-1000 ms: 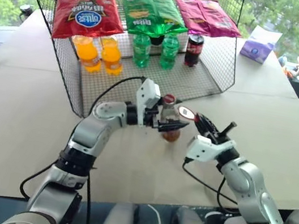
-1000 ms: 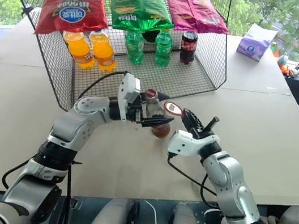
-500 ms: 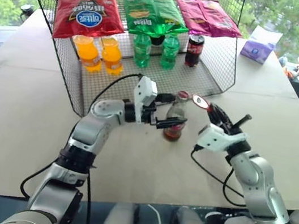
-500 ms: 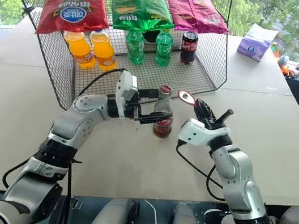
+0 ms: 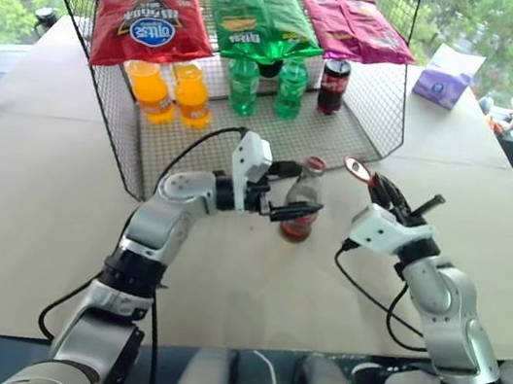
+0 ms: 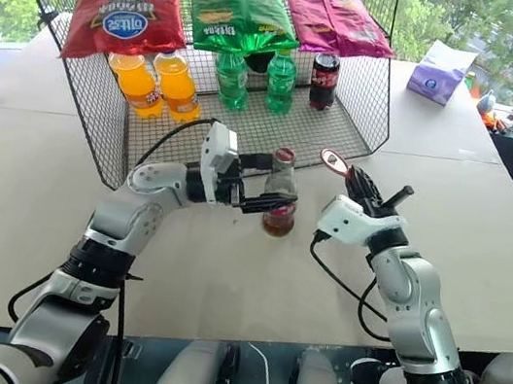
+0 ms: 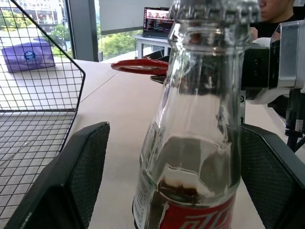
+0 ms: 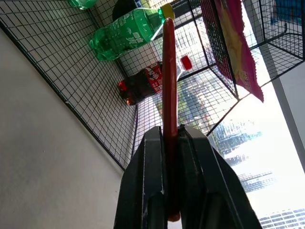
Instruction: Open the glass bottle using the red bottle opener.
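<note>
The glass bottle stands upright on the beige table, holding dark cola, with a red label and a cap on its neck. My left gripper is open, one finger on each side of the bottle. In the left wrist view a gap shows between one pad and the glass. My right gripper is shut on the red bottle opener. The opener's ring head hangs in the air a little to the right of the cap, apart from it. The opener shows edge-on between the shut fingers.
A black wire basket stands behind the bottle, holding orange, green and dark cola plastic bottles and three snack bags. A purple tissue pack lies at the far right. Black cables trail from both wrists. A person and a laptop show behind the table.
A second ago the opener's ring was by the cap and the bottle leaned. The right gripper has carried the opener up and to the right; the bottle stands upright. The left gripper stayed put.
</note>
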{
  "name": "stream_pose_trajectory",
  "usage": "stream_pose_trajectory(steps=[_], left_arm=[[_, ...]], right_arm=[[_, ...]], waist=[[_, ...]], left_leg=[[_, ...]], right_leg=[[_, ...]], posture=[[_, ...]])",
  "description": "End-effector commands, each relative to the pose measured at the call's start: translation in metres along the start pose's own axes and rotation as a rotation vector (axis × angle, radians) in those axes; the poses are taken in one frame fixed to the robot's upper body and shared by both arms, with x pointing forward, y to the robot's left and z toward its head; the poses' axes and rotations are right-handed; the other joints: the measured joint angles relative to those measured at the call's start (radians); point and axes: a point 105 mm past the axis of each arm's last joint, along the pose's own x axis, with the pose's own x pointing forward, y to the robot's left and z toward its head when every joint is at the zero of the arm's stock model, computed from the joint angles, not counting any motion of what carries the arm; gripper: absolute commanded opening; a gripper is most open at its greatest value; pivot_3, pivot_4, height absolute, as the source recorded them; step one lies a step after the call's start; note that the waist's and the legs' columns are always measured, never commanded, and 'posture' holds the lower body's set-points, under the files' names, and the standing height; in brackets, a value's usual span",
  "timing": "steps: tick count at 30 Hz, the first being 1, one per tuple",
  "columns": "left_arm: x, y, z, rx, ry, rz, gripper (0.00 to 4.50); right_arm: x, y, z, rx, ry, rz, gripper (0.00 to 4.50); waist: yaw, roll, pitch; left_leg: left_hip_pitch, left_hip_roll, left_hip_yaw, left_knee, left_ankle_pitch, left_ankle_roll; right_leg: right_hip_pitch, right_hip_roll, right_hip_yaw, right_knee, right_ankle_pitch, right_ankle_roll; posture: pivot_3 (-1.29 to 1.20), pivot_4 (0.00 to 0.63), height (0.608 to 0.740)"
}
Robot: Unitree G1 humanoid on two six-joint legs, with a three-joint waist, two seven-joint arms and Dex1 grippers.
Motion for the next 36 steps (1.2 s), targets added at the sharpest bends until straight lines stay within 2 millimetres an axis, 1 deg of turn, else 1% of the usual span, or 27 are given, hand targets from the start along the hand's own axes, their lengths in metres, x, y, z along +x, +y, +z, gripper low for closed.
stream_pose_trajectory(steps=[1, 2, 4, 6, 9, 12, 17, 21, 24, 29, 33, 36], left_arm=[[0.000, -0.001, 0.020, 0.056, -0.042, -0.008, 3.29], [-0.001, -0.001, 0.020, 0.055, -0.042, -0.009, 2.90], [-0.001, -0.001, 0.020, 0.056, -0.041, -0.010, 2.27], [-0.002, 0.000, 0.020, 0.055, -0.040, -0.010, 2.26], [-0.002, 0.001, 0.019, 0.056, -0.037, -0.009, 2.26], [0.000, 0.001, 0.018, 0.056, -0.036, -0.009, 2.26], [0.003, 0.000, 0.021, 0.061, -0.035, -0.012, 2.26], [0.005, 0.000, 0.025, 0.065, -0.036, -0.012, 2.26], [0.006, -0.001, 0.028, 0.066, -0.037, -0.013, 2.26], [0.006, -0.001, 0.029, 0.066, -0.037, -0.009, 2.26], [0.004, -0.001, 0.028, 0.065, -0.032, -0.006, 2.26], [0.004, 0.000, 0.026, 0.064, -0.028, -0.007, 2.26]], right_arm=[[0.000, -0.028, 0.008, 0.020, -0.031, -0.111, 0.00], [0.000, -0.032, 0.011, 0.031, -0.044, -0.125, 0.00], [-0.001, -0.037, 0.019, 0.054, -0.083, -0.148, 0.00], [-0.003, -0.039, 0.027, 0.075, -0.123, -0.160, 0.00], [-0.005, -0.036, 0.034, 0.091, -0.159, -0.155, 0.00], [-0.005, -0.025, 0.044, 0.118, -0.200, -0.127, 0.00], [0.003, -0.009, 0.061, 0.164, -0.276, -0.083, 0.00], [0.003, 0.009, 0.073, 0.152, -0.340, -0.022, 0.00], [0.004, 0.017, 0.072, 0.137, -0.340, -0.002, 0.00], [0.007, 0.024, 0.068, 0.117, -0.330, 0.013, 0.00], [0.007, 0.023, 0.073, 0.086, -0.364, -0.005, 0.00], [0.006, 0.028, 0.072, 0.013, -0.375, 0.023, 0.00]], waist=[[0.000, 0.000, 0.000], [0.000, 0.000, 0.000], [0.000, 0.000, 0.000], [0.000, 0.000, 0.000], [0.000, 0.000, 0.000], [0.000, 0.000, 0.000], [-0.002, 0.000, 0.000], [0.000, 0.000, 0.000], [0.002, 0.000, 0.000], [0.001, 0.000, 0.000], [0.001, 0.000, 0.000], [0.001, 0.000, 0.000]], left_leg=[[0.000, 0.000, 0.000, 0.000, 0.000, 0.000], [0.000, 0.000, 0.000, 0.000, 0.000, 0.000], [0.000, 0.000, 0.000, 0.000, 0.000, 0.000], [0.000, 0.000, 0.000, 0.000, 0.000, 0.000], [0.000, 0.000, 0.000, -0.001, 0.000, 0.000], [0.000, 0.000, 0.000, -0.001, 0.000, 0.000], [0.000, 0.000, 0.000, -0.001, 0.000, 0.000], [0.000, 0.000, 0.000, -0.001, 0.000, 0.000], [0.000, 0.000, 0.000, -0.001, 0.000, 0.000], [0.000, 0.000, 0.000, -0.001, 0.000, 0.000], [0.001, 0.000, 0.001, 0.000, 0.000, 0.000], [0.001, 0.000, 0.001, 0.000, 0.000, 0.000]], right_leg=[[0.000, 0.000, 0.000, 0.000, 0.000, 0.000], [0.000, 0.000, 0.000, 0.000, 0.000, 0.000], [0.000, 0.000, 0.000, 0.000, 0.000, 0.000], [0.000, 0.000, 0.000, 0.000, 0.000, 0.000], [0.000, 0.000, 0.000, 0.000, 0.000, 0.000], [0.000, 0.000, 0.000, 0.000, 0.000, 0.000], [0.000, 0.000, 0.000, 0.000, 0.000, 0.000], [0.000, 0.000, 0.000, 0.000, 0.000, 0.000], [0.000, 0.000, 0.000, 0.000, 0.000, 0.000], [0.000, 0.000, 0.000, 0.000, 0.000, 0.000], [0.000, 0.000, 0.001, 0.000, 0.000, 0.000], [0.000, 0.000, 0.001, 0.000, 0.000, 0.000]], posture=[[0.00, 0.150, 0.740], [0.00, 0.150, 0.740], [0.00, 0.150, 0.740], [0.00, 0.150, 0.740], [0.00, 0.150, 0.740], [0.00, 0.150, 0.740], [0.00, 0.150, 0.740], [0.00, 0.150, 0.740], [0.00, 0.150, 0.740], [0.00, 0.150, 0.740], [0.00, 0.150, 0.740], [0.00, 0.150, 0.740]])
